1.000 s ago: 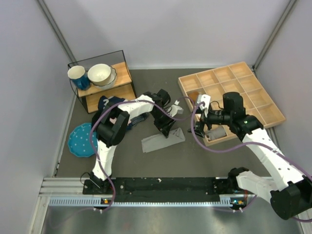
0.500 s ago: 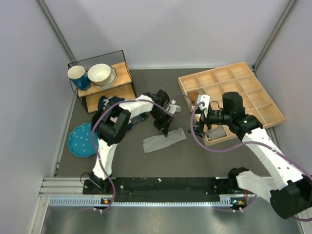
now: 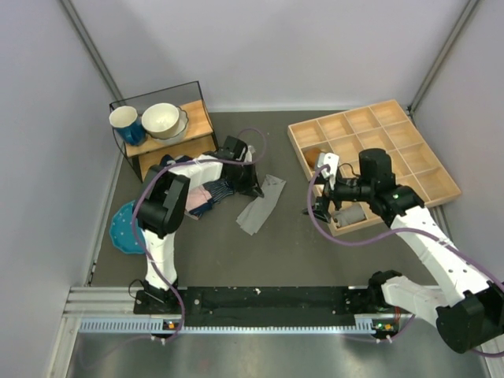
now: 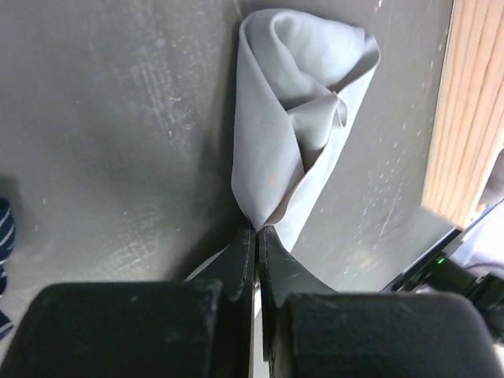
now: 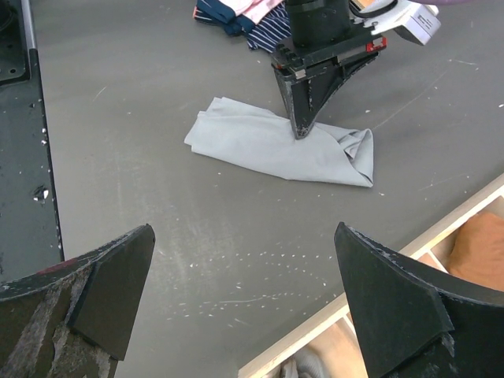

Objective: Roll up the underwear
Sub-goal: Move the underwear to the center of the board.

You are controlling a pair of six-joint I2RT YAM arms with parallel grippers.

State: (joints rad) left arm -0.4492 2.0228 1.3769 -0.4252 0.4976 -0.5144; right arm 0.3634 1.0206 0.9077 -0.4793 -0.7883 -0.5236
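The underwear [image 3: 261,204] is a plain grey cloth lying as a long folded strip on the dark table, its far end bunched. It also shows in the left wrist view [image 4: 293,150] and the right wrist view [image 5: 272,146]. My left gripper [image 3: 253,189] is shut on the underwear's edge, its jaws pressed together on the cloth in the left wrist view [image 4: 257,233]. My right gripper [image 3: 319,206] is open and empty, hovering to the right of the underwear by the wooden tray; its fingers [image 5: 102,283] stand wide apart.
A wooden compartment tray [image 3: 425,185] stands at the right, holding a few items. A navy striped garment with pink cloth [image 3: 209,194] lies left of the underwear. A wire shelf [image 3: 197,146] with a blue cup and white bowl stands back left. A blue dotted plate [image 3: 124,230] is at the left.
My left gripper has moved back and to the left, dragging the underwear with it; the strip has turned from lying across to pointing away. The right arm has not moved.
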